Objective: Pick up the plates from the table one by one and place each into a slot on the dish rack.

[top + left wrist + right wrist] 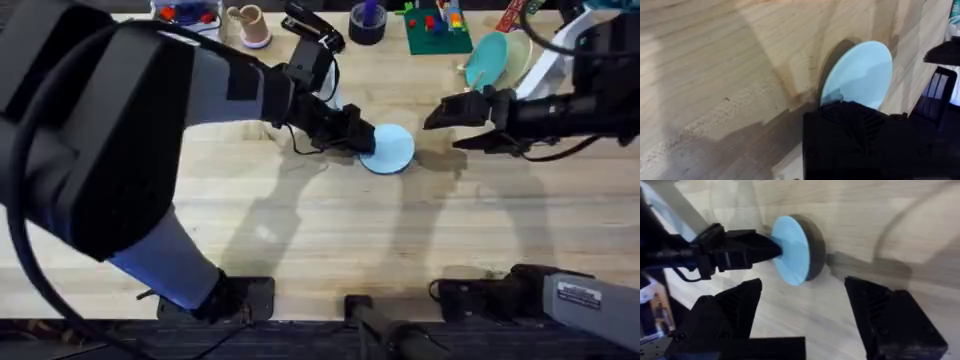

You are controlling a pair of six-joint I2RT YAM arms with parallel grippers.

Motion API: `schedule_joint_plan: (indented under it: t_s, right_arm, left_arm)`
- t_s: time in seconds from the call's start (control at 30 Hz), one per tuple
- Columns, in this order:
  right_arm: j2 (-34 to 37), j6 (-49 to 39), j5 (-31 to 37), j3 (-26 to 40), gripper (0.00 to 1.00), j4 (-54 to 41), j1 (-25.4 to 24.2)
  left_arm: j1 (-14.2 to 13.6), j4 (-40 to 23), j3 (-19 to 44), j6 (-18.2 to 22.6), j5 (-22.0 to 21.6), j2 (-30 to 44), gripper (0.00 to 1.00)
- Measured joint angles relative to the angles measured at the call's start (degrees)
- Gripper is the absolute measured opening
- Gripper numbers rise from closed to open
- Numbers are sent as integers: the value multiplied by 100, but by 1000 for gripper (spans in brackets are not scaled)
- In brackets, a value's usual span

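A: While the left end effector (362,139) clamps the rim of a pale blue plate (389,148), how far along is the job?

B: Midway on this plate, I'd judge. It's pinched at one edge and looks tilted up off the worktop (330,225), roughly at the middle, a bit toward the far edge. In the left wrist view the plate (860,74) is only slightly tilted just past the black fingers (850,120).

A: Right end effector?

B: Right end effector (445,115) is spread wide, holding nothing, pointing at the plate from the right side, near but apart. Right wrist view shows its fingers (737,307) parted with the plate (790,250) between and beyond them, the left end effector (771,249) gripping it.

A: Handover?

B: Possibly; can't confirm. It reads that way.

A: What's already done?

B: Near the far right corner, a teal plate (487,58) and a cream plate (516,58) stand upright side by side, likely already slotted. The rack under them is too hidden to make out.

A: What's left?

B: The blue one has to reach that corner and go in a slot. No other loose plates spotted on the worktop.

A: Surface, room?

B: Pale plank wood, visible grain, arm shadows across it. Along the far edge: a cup (250,24), a dark tape roll (367,24), a green board (437,30) with coloured bits. Room beyond isn't visible.
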Motion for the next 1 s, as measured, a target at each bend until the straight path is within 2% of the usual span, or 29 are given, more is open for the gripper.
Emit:
schedule_joint_plan:
  t_s: [0.37, 0.63, 1.0]
  right_arm:
    - [809, 121, -613, -211, 994, 774, 45]
    - [1438, 330, -669, -215, 993, 1399, 492]
    - [1522, 966, -564, -207, 991, 1760, 687]
  left_arm:
    - [0, 0, 0, 0, 2, 0, 40]
    - [0, 0, 0, 0, 2, 0, 40]
    - [0, 0, 0, 0, 6, 0, 40]
